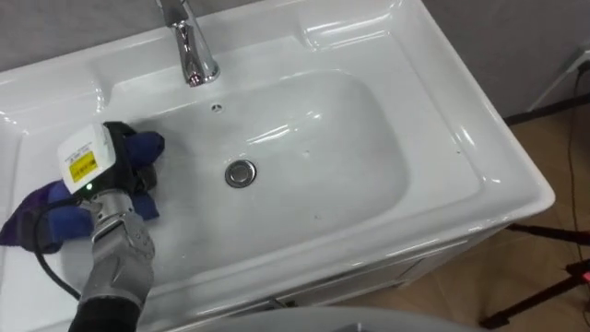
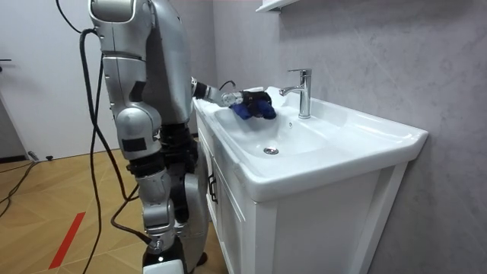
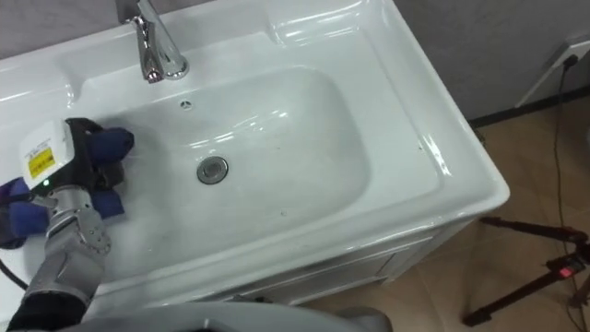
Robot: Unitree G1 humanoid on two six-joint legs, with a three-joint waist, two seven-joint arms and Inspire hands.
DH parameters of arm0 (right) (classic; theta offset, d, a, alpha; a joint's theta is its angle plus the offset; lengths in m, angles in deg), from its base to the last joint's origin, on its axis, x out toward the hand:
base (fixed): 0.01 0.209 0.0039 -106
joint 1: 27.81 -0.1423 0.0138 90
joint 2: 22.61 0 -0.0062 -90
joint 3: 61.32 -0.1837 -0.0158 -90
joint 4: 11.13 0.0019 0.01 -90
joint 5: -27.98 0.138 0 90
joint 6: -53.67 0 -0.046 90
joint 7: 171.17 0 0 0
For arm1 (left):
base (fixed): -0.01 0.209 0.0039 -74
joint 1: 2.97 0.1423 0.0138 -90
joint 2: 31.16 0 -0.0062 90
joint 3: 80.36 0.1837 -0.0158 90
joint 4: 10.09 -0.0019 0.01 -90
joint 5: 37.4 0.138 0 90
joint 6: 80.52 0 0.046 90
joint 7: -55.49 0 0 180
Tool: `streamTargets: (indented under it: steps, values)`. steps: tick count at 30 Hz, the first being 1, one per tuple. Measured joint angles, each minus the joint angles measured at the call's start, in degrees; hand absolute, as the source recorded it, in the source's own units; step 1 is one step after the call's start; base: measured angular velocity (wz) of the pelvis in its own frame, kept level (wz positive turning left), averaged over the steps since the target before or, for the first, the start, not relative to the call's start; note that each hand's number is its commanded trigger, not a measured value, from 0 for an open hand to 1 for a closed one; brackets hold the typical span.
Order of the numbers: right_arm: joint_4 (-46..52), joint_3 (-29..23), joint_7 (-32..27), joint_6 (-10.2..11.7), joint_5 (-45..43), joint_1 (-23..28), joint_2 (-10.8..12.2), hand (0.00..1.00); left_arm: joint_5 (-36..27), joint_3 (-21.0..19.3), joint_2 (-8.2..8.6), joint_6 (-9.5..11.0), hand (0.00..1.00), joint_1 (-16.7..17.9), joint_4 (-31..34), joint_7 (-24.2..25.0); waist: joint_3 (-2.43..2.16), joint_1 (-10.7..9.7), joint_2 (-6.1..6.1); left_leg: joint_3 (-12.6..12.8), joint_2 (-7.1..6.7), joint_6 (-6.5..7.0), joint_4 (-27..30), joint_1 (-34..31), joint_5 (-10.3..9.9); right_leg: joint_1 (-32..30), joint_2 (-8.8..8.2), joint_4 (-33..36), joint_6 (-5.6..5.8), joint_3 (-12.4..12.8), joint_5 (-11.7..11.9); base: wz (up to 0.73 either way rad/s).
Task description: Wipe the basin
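A white basin [image 1: 313, 157] is set in a white vanity top, with a metal drain [image 1: 241, 172] at its middle. My left hand [image 1: 124, 161] lies on the bowl's left slope, its dark fingers curled round a blue cloth [image 1: 55, 217]. The cloth bunches under the hand and trails out over the left rim. In the room view the left hand [image 2: 245, 97] and the blue cloth [image 2: 262, 106] are at the basin's far side, near the tap. I stand at the front of the vanity.
A chrome tap [image 1: 189, 46] stands at the back of the basin, with a small overflow hole [image 1: 217, 108] below it. The vanity's right edge [image 1: 516, 157] drops to a wooden floor. Dark cables and a stand's legs [image 1: 553, 235] lie on the floor at the right.
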Motion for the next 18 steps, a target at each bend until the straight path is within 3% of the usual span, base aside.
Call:
streamTargets:
  steps: [14, 18]
  values:
    - [-0.1, 0.0, -0.4, 1.15, 0.01, -0.13, -0.02, 0.0, -0.36, -0.16, -0.02, 0.88, 1.0, 0.0, 4.78, -1.0, -0.48, 0.17, 0.73, -0.26, -0.13, 0.02, 1.16, -0.15, 0.01, 0.45, -0.21, 0.03, 0.02, -0.5, -0.01, 0.0]
    - [-0.04, -0.01, -0.39, 1.2, 0.05, 0.06, -0.03, 0.0, -0.46, -2.27, -0.11, 1.47, 1.0, 0.0, 5.06, -1.94, -0.47, 0.26, 0.7, -0.26, -0.17, 0.02, 1.38, -0.14, 0.01, 0.5, -0.25, 0.04, 0.03, -0.47, -0.01, 0.0]
